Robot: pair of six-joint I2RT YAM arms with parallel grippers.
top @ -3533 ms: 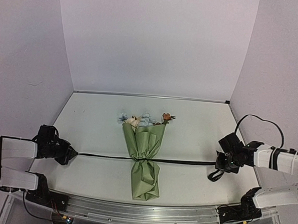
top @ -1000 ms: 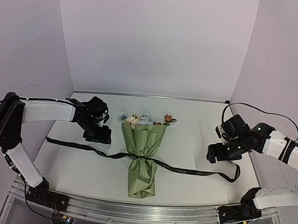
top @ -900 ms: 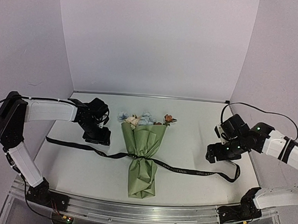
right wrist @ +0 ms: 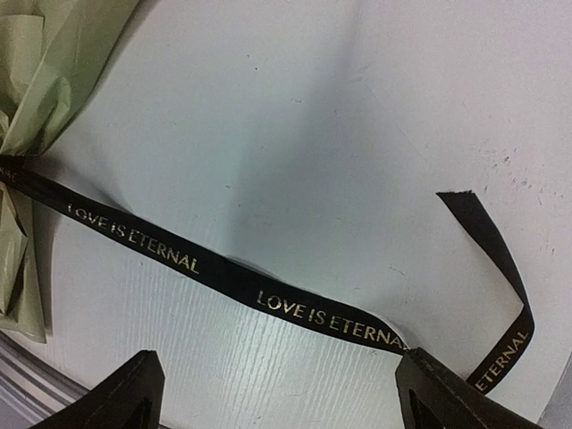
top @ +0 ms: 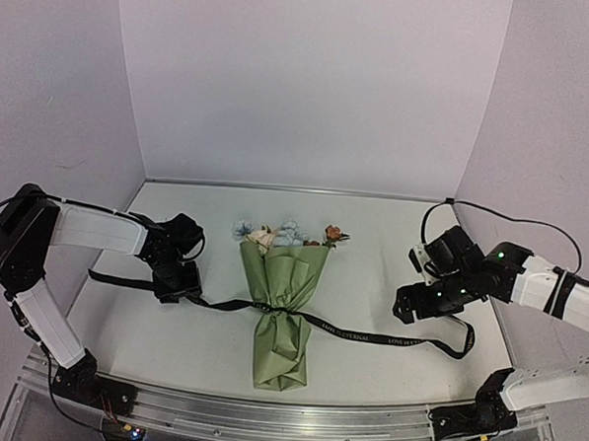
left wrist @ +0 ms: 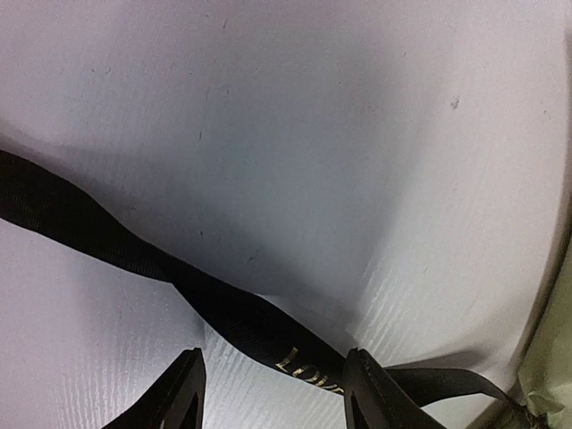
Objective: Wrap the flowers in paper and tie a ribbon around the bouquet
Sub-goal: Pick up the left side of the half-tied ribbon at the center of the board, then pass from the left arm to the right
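The bouquet (top: 281, 319) lies in the middle of the table, olive-green paper (top: 282, 269) around the flowers (top: 274, 234), whose heads point to the back. The black ribbon (top: 368, 335) is tied at its waist, and both tails lie loose on the table. My left gripper (top: 182, 292) is low over the left tail. It is open, and the ribbon (left wrist: 232, 313) runs between its fingers (left wrist: 183, 398) without being pinched. My right gripper (top: 409, 306) hovers wide open above the right tail (right wrist: 223, 273), holding nothing. The tail's end curls back at the right (right wrist: 500, 259).
Lilac walls close in the table on the left, back and right. A metal rail (top: 284, 418) runs along the near edge by the arm bases. A cable loops above the right arm (top: 473, 212). The paper's edge (left wrist: 550, 357) shows at the lower right of the left wrist view.
My left gripper has moved from beside the flower heads toward the near side, down onto the left tail, and its jaws have narrowed a little. The right gripper has shifted left toward the right tail.
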